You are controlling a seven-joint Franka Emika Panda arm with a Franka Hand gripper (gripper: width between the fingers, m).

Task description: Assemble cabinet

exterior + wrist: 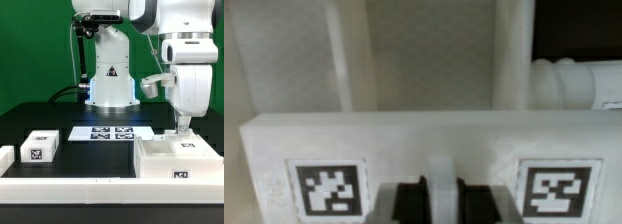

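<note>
- You are looking at the cabinet body (172,158) sitting at the front corner of the surface (60,125) on the exterior view's right. It is lying close against the white bar (80,188) that is running along the front edge. I judge the bar is acting as a stop, so the body is not sliding while parts are being pushed in.
- The arm (185,80) is reaching straight down over that body, and the jaws are meeting its top towards the back edge.
- In the wrist view the jaws are standing narrow. The dark fingertips (399,205) are flanking a thin white upright strip that is showing between one tag (331,187) and another (553,187). Whether they are actually squeezing it, you cannot tell from these pictures.
- The vertical, narrow approach is making sense to me: a thin wall is offering firm purchase for steadying or shifting the body.
- The small tagged block (40,148) is lying well apart, near the edge on the exterior view's left. It is lying tag up, probably so that it is easy to take from above. Another white piece (5,155) is poking in at that same edge.
- The marker board (113,131) is lying flat mid-surface in front of the robot base (110,80), between the block and the body.
- By my reading you are watching an early stage, as the block is not yet sitting in the body.
</note>
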